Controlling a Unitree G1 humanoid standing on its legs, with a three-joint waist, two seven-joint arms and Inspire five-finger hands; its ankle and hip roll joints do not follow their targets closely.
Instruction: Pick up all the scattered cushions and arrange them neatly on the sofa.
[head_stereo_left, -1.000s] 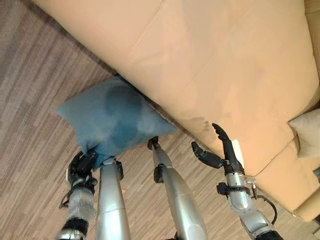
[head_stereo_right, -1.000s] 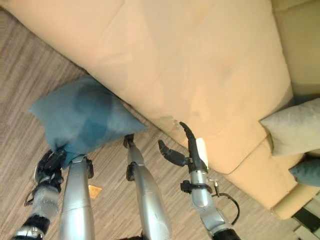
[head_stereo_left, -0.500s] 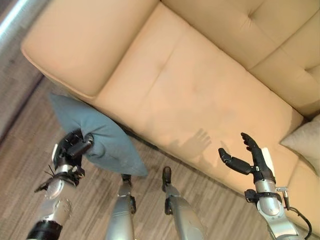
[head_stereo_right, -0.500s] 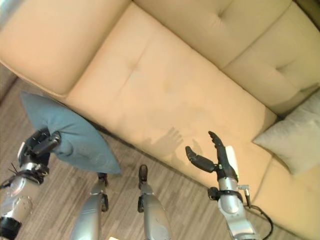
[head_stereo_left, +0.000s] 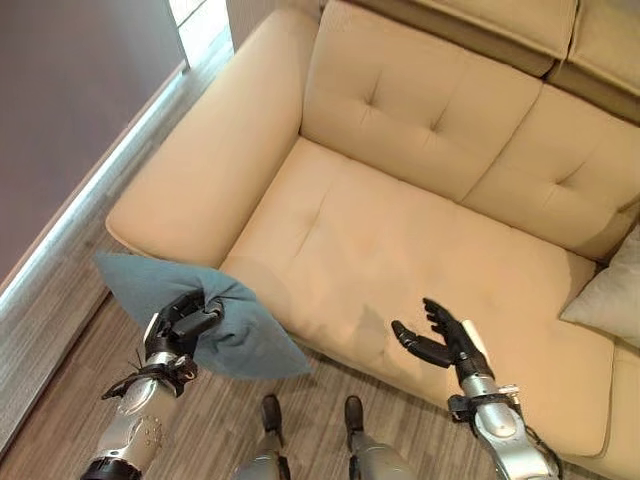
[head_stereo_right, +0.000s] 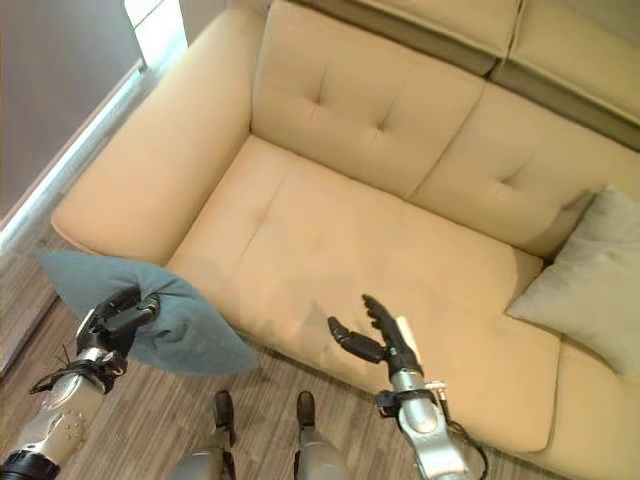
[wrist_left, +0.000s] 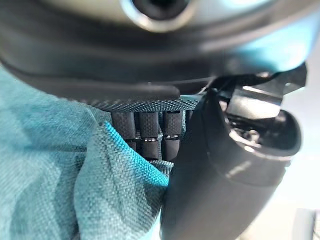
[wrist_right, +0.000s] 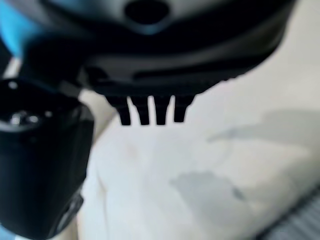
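The left hand (head_stereo_left: 183, 318) was curled round one corner of the blue cushion (head_stereo_left: 240, 335), fingers and thumb pinching a bunch of the cloth, as its wrist view confirmed; the cushion hung from that grip off the floor, its bulk spreading away from the hand toward the robot's right and its other tip poking out past the hand on the left side; its long axis ran roughly along the sofa's front edge. The sofa (head_stereo_left: 400, 130) lay straight ahead of the hand, the bare seat beyond and to the right, the armrest just past the fingers; so the move to come was, I judged, a lift forward and rightward onto the seat. The right hand (head_stereo_left: 437, 341) hovered over the seat's front edge, fingers spread and relaxed, holding nothing; it was well apart from the cushion, so the left hand was the nearer. Counted: one blue cushion in hand; one grey cushion (head_stereo_right: 585, 280) already on the sofa far beyond the right hand; a second blue one beside the grey one; three cushions in all; one sofa.
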